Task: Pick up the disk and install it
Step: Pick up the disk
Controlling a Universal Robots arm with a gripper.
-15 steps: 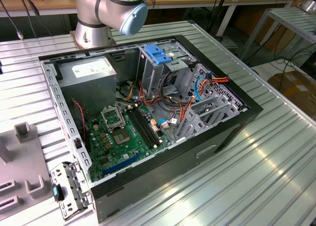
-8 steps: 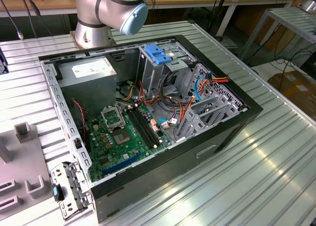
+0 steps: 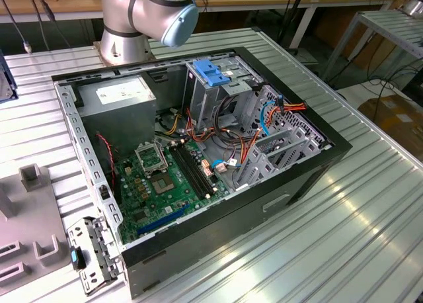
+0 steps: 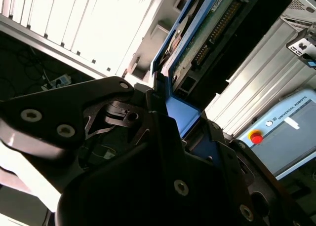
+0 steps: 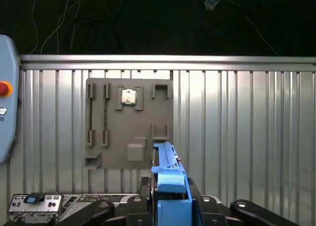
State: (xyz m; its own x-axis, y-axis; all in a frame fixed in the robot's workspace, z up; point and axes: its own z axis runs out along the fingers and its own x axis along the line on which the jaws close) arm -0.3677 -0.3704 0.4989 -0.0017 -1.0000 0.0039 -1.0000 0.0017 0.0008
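Observation:
My gripper [image 5: 170, 199] is shut on the disk [image 5: 165, 159], with a black finger on each side of its blue plastic rail frame. In the second wrist view the disk [image 4: 207, 33] juts out from the gripper [image 4: 180, 122], showing its green circuit board and connector edge inside the blue frame. The disk hangs in the air above the ribbed metal table [image 5: 237, 127]. In the exterior view the open computer case [image 3: 198, 151] lies on its side, with the blue-topped metal drive cage [image 3: 211, 71] at its far end.
A grey fixture plate [image 5: 128, 122] lies on the table beyond the disk, and at the exterior view's left [image 3: 26, 217]. The grey power supply [image 3: 122, 98], the motherboard [image 3: 165, 177] and loose cables [image 3: 264, 118] sit inside the case. A teach pendant [image 4: 291, 132] rests nearby.

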